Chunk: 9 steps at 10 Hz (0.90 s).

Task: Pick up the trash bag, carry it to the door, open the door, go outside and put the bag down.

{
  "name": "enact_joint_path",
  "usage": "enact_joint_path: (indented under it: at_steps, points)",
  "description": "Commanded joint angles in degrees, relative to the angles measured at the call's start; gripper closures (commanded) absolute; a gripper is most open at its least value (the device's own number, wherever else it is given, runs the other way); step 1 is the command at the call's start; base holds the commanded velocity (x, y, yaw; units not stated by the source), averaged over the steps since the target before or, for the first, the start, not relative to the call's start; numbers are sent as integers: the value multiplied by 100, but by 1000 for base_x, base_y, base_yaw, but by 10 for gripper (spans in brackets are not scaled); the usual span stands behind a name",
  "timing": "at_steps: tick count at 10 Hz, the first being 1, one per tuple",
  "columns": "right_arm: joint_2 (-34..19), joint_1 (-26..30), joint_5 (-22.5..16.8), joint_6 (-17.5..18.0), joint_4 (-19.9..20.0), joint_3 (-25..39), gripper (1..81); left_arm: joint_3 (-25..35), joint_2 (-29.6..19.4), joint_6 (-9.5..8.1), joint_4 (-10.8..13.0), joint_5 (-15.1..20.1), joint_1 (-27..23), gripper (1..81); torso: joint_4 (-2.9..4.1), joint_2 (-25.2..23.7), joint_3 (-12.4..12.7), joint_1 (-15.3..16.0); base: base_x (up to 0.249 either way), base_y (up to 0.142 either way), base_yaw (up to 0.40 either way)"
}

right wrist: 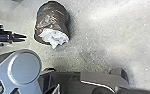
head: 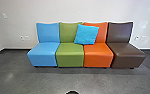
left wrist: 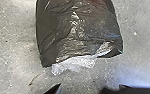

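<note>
In the right wrist view, the left gripper points in from the left edge, its two prongs slightly parted and empty; the right gripper's state cannot be told. The dark trash bag rests on the floor at upper left, apart from those prongs; the left wrist view shows it large at upper middle, wrinkled, pale plastic spilling from its lower end. The head view gives instead a row of blue, green, orange and brown seats; a turquoise cushion leans across the middle two backrests; behind rises a white wall.
</note>
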Motion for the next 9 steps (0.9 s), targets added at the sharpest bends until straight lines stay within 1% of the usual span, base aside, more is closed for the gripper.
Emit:
enact_joint_path:
  at_steps: [1,2,3,5,6,8,9]
  points:
    - [-506,1424,-1203,535,81,263,10,34,-82,-23,-125,389,-675,10,0,-553,9,358,0,0,0]
    - [-445,1865,-1592,746,81,316,10,34,-91,-23,-125,389,-675,10,0,-724,-29,465,0,0,0]
    - [-392,2164,-1847,878,81,308,10,34,-64,-32,-133,389,-728,10,0,-949,-37,605,0,0,0]
    - [-339,2559,-2067,1037,81,246,10,34,15,-41,-231,398,-921,10,0,-1347,-40,852,0,0,0]
    - [-382,2709,-2234,1107,81,307,10,25,67,-41,-239,407,-1026,10,0,-1576,-523,994,0,0,0]
    - [-419,2710,-2243,1116,81,360,10,25,164,-50,-248,415,-1202,10,0,-1913,-734,1199,0,0,0]
    - [-419,2701,-2243,1116,81,360,10,25,225,-58,-239,511,-1281,10,0,-2068,-884,1300,0,0,0]
